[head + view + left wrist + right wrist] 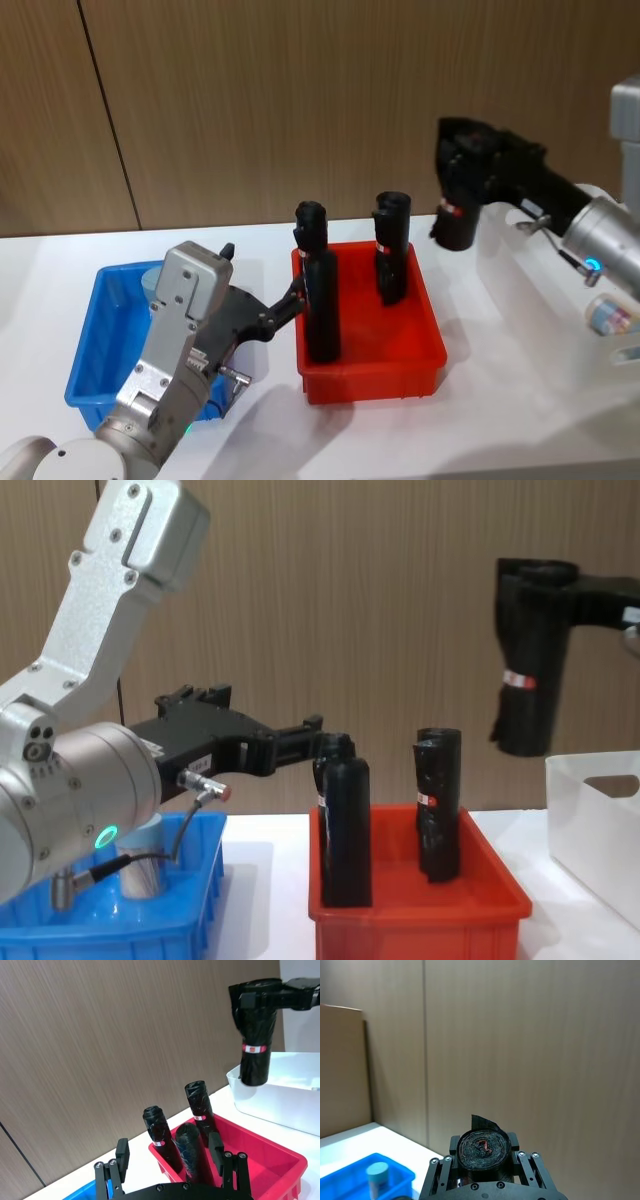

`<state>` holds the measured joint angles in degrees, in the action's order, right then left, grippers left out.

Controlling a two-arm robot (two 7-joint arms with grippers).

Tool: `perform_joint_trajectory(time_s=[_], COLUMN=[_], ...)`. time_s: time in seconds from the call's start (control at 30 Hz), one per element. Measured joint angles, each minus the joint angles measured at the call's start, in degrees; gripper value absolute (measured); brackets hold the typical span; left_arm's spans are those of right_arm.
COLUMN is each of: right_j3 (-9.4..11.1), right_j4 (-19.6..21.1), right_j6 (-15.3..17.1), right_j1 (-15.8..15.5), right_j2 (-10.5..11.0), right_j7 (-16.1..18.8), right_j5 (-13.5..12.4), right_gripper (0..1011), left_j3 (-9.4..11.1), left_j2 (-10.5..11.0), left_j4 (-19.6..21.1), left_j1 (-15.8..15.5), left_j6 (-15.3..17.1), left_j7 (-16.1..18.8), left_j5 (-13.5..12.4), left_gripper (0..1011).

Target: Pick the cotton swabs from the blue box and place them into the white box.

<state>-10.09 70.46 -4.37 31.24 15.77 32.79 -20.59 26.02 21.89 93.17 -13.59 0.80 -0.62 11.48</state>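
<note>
The pictures disagree with the task: the right hand (462,215), in the upper right of the head view, is clamped on a tall black roll (527,685) with a red-and-white band, hanging just above the near rim of the white box (598,815). That is not a cotton swab. If the roll is let go here, the wrong item lands in the white box, or it clips the rim and tips out onto the table (500,400).

The left hand (296,298) sits at centre-left of the head view, its fingers apart and reaching toward the black rolls (320,290) standing in the red bin (420,365). The nearest roll lies between or just ahead of its fingertips; I cannot tell if they touch. A push forward could knock that roll over or into its neighbours, and closing would repeat the same mistake.

The cotton swabs (377,1176), seen as one pale blue-lidded jar, stand in the blue box (95,345) at the lower left, largely behind the left arm. Another small jar (612,316) shows at the right edge, probably already in the white box, though the view there is poor. The left forearm hangs low over the blue box, so a careless swing could strike the jar or drag the bin.
</note>
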Motion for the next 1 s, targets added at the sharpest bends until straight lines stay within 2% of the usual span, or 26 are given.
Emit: perform_joint_trajectory(time_s=[0.27, 0.53, 0.83, 1.0], right_j3=[1.83, 3.72, 5.39, 5.98], right_j4=[3.53, 4.78, 3.26, 0.38], right_j6=[2.01, 3.42, 4.82, 5.64], right_j1=[-1.88, -3.07, -3.20, -2.25], right_j2=[2.05, 3.90, 5.35, 5.78], right_j7=[-5.39, -10.09, -14.52, -16.45], right_j5=[1.45, 2.63, 3.92, 4.86], right_gripper=[539, 539, 539, 539], left_j3=[0.00, 0.00, 0.00, 0.00], left_j2=[0.00, 0.00, 0.00, 0.00], left_j4=[0.00, 0.00, 0.00, 0.00], left_j1=[0.00, 0.00, 0.00, 0.00], left_j6=[0.00, 0.00, 0.00, 0.00], left_j7=[0.00, 0.00, 0.00, -0.01], left_j5=[0.00, 0.00, 0.00, 0.00], left_gripper=[1004, 1004, 1004, 1004])
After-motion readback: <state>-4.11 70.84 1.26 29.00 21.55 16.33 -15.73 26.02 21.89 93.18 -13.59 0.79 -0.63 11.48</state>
